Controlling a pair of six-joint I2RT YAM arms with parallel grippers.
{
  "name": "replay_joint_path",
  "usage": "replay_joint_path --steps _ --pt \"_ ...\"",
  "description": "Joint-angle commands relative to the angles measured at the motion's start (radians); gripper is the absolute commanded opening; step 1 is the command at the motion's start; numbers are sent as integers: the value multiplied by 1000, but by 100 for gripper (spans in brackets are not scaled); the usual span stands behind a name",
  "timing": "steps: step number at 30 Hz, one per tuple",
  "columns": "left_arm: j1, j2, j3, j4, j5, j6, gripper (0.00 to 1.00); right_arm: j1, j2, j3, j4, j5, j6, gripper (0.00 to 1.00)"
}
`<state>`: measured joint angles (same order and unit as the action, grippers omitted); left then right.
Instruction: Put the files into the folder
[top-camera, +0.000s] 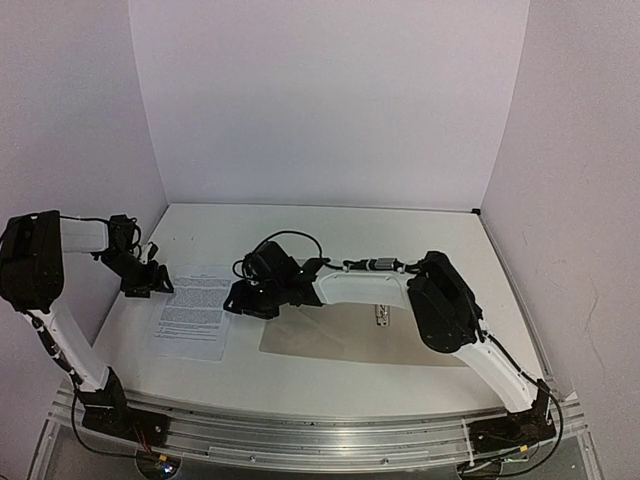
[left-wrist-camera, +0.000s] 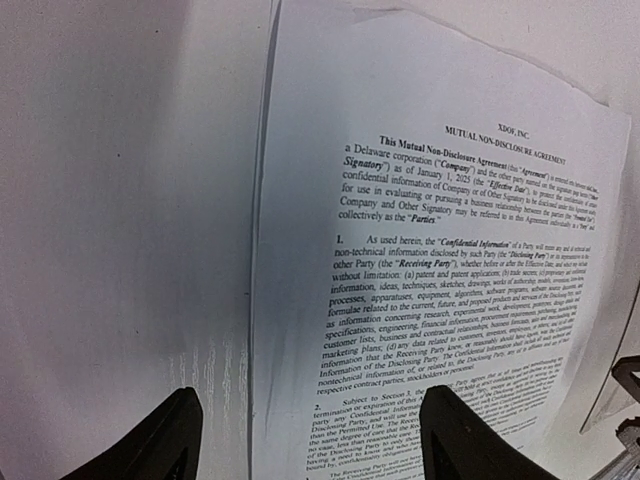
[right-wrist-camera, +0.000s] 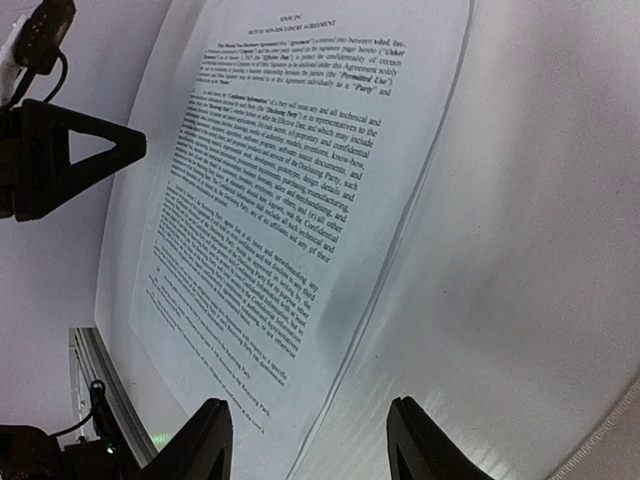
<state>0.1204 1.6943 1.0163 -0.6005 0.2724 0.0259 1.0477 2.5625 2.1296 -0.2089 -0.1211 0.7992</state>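
The files (top-camera: 195, 312) are white sheets of black print, lying stacked flat on the table at the left. In the left wrist view the files (left-wrist-camera: 430, 250) fill the right half, and my left gripper (left-wrist-camera: 310, 445) is open, its fingers straddling the sheets' edge just above them. My left gripper (top-camera: 150, 278) hangs at their far left corner. My right gripper (top-camera: 240, 298) reaches across to their right edge. Over the files (right-wrist-camera: 280, 180) my right gripper (right-wrist-camera: 310, 445) is open astride that edge. The beige folder (top-camera: 350, 340) lies flat at centre, partly under the right arm, its metal clip (top-camera: 380, 316) showing.
White walls (top-camera: 330, 100) close in the table on three sides. An aluminium rail (top-camera: 320, 432) runs along the near edge with both arm bases on it. A black cable (top-camera: 290, 240) loops over the right wrist. The left gripper's fingertip (right-wrist-camera: 100, 150) shows in the right wrist view.
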Motion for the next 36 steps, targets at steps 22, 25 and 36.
replay_joint_path --steps 22,25,36 --pt "4 92 0 71 42 42 64 -11 161 112 327 -111 230 33" --pt "4 89 -2 72 44 43 64 -11 146 99 392 -127 236 30" --pt "5 87 0 65 48 46 63 -14 194 82 411 -100 286 32"
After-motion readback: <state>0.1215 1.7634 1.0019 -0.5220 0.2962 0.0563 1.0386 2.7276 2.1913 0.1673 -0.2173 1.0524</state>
